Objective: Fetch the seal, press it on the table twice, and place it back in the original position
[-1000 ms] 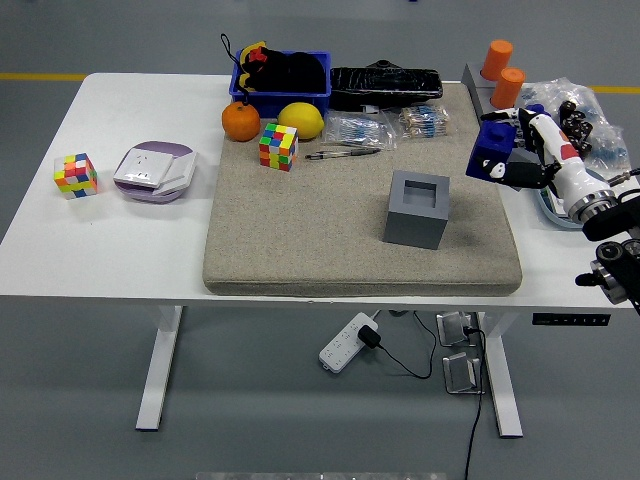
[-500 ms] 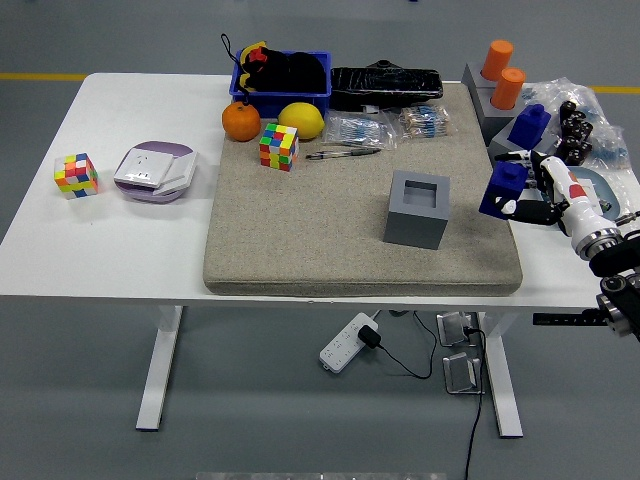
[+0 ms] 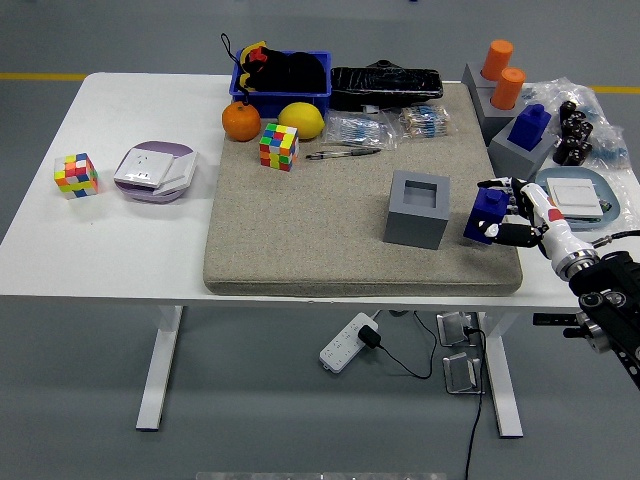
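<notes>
A blue seal is gripped in my right hand, whose fingers curl around it from the right. The seal is at the front right part of the beige mat, close to or touching its surface; contact cannot be told. It sits just right of the grey open-topped box. A second blue seal stands on a grey holder behind the hand. My left arm is out of view.
Two orange seals stand on a grey block at the back right. A plate and plastic bags lie right of the mat. An orange, a lemon, a colour cube, pens and a blue basket are at the mat's back; a purple box is at left.
My right hand has carried the blue seal from beside the grey holder toward the near edge and leftward, lowering it onto the mat's front right part.
</notes>
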`<control>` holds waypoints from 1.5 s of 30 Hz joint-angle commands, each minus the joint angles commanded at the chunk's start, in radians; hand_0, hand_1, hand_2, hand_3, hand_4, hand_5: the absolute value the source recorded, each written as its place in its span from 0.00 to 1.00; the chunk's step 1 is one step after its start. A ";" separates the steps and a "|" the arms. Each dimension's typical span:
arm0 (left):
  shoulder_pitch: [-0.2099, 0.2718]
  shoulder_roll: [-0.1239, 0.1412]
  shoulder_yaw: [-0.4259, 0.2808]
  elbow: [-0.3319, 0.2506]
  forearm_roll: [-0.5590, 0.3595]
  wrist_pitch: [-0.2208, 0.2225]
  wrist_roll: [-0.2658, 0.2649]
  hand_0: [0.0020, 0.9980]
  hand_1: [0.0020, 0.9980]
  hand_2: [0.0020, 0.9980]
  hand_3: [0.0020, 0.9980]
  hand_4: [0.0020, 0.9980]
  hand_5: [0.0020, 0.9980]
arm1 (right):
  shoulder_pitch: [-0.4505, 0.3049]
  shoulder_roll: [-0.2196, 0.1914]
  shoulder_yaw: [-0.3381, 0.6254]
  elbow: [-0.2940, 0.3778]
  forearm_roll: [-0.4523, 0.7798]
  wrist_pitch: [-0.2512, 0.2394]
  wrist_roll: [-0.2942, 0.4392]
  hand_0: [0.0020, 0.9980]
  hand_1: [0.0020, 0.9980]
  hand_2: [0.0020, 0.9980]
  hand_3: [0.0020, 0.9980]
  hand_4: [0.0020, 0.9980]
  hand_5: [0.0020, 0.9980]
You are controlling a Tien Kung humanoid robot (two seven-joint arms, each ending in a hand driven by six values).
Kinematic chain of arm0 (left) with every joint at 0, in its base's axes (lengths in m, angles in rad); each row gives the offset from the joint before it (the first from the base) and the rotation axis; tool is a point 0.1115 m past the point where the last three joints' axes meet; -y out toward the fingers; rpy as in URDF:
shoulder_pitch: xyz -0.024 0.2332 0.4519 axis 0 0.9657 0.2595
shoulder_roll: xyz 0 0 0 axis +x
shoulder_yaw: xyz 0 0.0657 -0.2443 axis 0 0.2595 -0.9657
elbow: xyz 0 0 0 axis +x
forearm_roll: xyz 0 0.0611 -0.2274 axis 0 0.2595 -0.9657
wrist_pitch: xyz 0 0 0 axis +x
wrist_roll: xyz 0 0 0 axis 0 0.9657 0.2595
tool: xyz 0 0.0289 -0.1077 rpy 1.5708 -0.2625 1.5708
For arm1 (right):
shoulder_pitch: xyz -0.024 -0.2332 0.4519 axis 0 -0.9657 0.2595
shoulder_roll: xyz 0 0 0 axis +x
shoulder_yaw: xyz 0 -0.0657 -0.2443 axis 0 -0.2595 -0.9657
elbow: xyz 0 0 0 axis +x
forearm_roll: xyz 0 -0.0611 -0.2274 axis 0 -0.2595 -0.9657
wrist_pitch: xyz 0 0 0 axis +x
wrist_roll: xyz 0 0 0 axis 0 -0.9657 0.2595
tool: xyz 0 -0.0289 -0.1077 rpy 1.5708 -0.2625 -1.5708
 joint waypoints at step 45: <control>-0.002 -0.007 -0.009 0.003 -0.001 0.000 0.000 0.82 0.80 0.77 0.82 0.77 0.29 | 0.049 -0.037 0.052 0.147 -0.044 -0.010 -0.022 0.59 0.42 0.41 0.44 0.60 0.00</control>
